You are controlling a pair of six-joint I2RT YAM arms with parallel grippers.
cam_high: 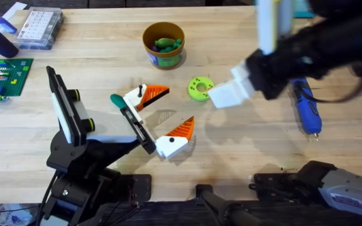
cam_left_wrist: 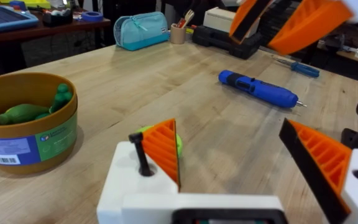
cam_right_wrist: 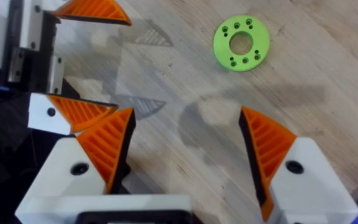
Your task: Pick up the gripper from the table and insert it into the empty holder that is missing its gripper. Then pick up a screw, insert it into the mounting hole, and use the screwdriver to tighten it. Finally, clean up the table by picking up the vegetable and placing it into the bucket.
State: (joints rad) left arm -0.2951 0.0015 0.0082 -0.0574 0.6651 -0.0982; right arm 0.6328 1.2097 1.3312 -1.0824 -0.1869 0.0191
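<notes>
The gripper point(cam_high: 144, 95), a white block with an orange wedge and a black pin point(cam_left_wrist: 143, 155) standing in it, sits on the holder point(cam_high: 134, 119), the black rail with a teal knob point(cam_high: 116, 99), opposite its twin wedge point(cam_high: 178, 135). They form my left gripper point(cam_high: 178, 108), open with bare table between the wedges. My right gripper point(cam_right_wrist: 185, 121) hovers open above the table beside them, near the lime ring disc point(cam_right_wrist: 241, 43). The blue screwdriver point(cam_high: 307, 107) lies on the table at the right. The vegetable point(cam_high: 164, 44), green, rests inside the bucket point(cam_high: 163, 59).
A clear parts box point(cam_high: 39, 26) and a green baseplate point(cam_high: 5, 76) with small pieces sit at the far left. My right arm point(cam_high: 307, 50) hangs large and dark over the table's right half. In the left wrist view the bucket point(cam_left_wrist: 27, 134) stands close by.
</notes>
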